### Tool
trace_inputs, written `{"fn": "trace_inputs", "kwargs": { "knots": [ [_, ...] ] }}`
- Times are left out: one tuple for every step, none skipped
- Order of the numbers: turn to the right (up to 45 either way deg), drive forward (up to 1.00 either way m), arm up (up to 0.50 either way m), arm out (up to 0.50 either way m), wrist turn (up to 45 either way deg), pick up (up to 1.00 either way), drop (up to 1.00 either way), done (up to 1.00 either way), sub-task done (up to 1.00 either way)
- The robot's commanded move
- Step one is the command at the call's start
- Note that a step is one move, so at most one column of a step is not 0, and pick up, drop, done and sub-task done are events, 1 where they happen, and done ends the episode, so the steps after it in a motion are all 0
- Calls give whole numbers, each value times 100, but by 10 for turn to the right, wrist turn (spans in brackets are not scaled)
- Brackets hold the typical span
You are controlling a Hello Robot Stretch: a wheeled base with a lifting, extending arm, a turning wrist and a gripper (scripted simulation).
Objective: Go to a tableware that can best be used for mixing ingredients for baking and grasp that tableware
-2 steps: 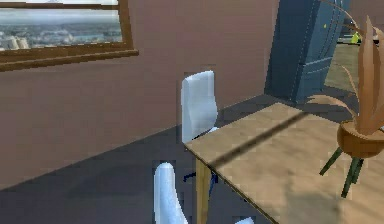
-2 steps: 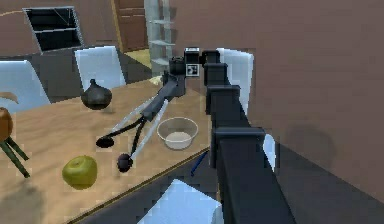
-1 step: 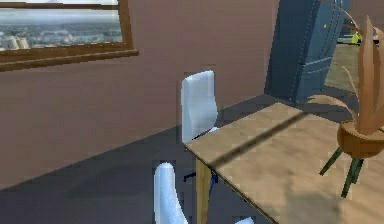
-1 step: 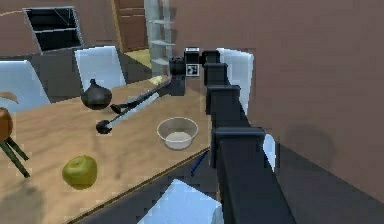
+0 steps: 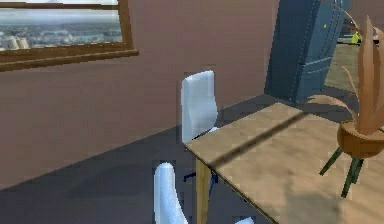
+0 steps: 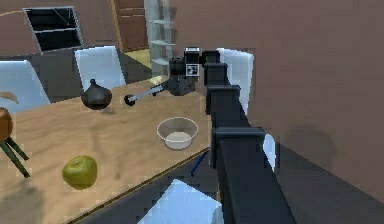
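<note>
Plant pot (image 6: 4,124): one, orange-brown, on a dark stand at the arm side view's left edge, standing on the counter (image 6: 110,140).
White chairs (image 6: 100,65): four counted round the counter. A pale sliver right of the arm may be a fifth, but I cannot tell.
Apple (image 6: 80,171): one, green, near the counter's lower edge and well apart from the bowl.
Dark vase (image 6: 97,95): one, round belly and narrow neck, near the far end of the gripper.
Gripper (image 6: 140,97): one, its thin fingers pointing left, seen against the counter top. I cannot tell how wide it stands or whether it holds anything.
Bowl (image 6: 178,132): one, pale and shallow, upright on the counter. It sits below the gripper in the picture, just left of the arm (image 6: 235,150) and near the counter's edge.
Bowl handling (judged): probably stiff, ceramic-like and fairly light. The smooth glaze is likely slippery, and it could chip if knocked.
Hold point (judged): the rim, one finger inside the wall and one outside. The rounded outer wall would likely slip.
</note>
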Motion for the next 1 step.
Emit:
{"fn": "trace_inputs", "kwargs": {
  "knots": [
    [0, 0, 0, 0, 420, 0, 0, 0, 0]
  ]
}}
